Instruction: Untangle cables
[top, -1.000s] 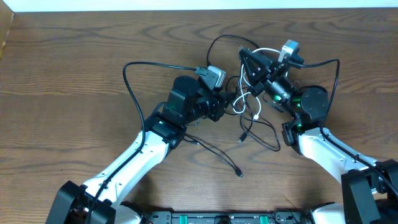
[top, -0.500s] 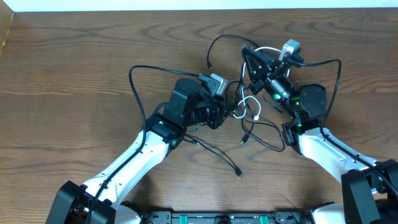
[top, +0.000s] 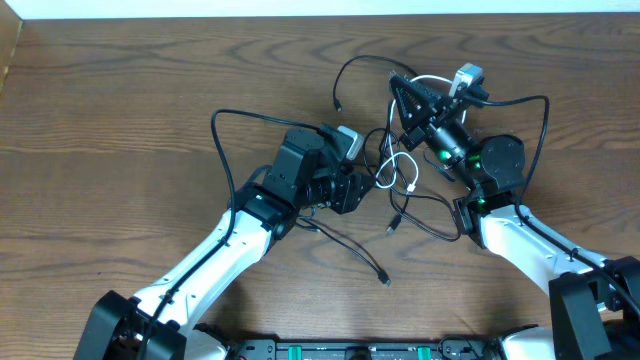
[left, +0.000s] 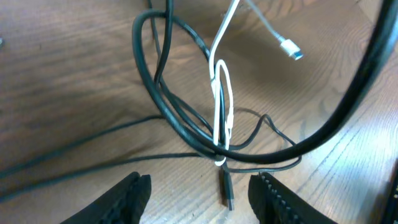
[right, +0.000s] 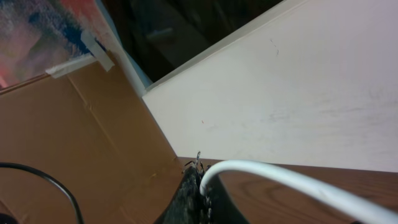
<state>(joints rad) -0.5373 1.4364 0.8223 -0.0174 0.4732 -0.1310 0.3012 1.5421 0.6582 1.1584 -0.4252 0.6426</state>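
1 white cable (left: 219, 93) and approx 3 thin black cables (left: 168, 106), knotted together on table (top: 120, 150) btwn the 2 arms. White one loops round the black. L gripper (left: 202, 193) is spread and empty over the knot; R gripper (right: 196, 186) pinches the white cable.

You see both fingers of the right gripper (right: 191, 194) at the bottom edge of the right wrist view, shut on the white cable. The white cable (right: 280, 180) there is a blur near the lens, cut off at the lower right. From overhead, the left gripper (top: 365, 185) is plainly visible at the end of the left arm (top: 300, 165). In the left wrist view its fingers (left: 127, 196) are cut by the bottom edge, the black cables (left: 168, 106) run out left and top, and a thick black wire (left: 364, 81) is blurred. On the worktop (top: 120, 100), right of its middle, which cable lies over which is too fine to tell.
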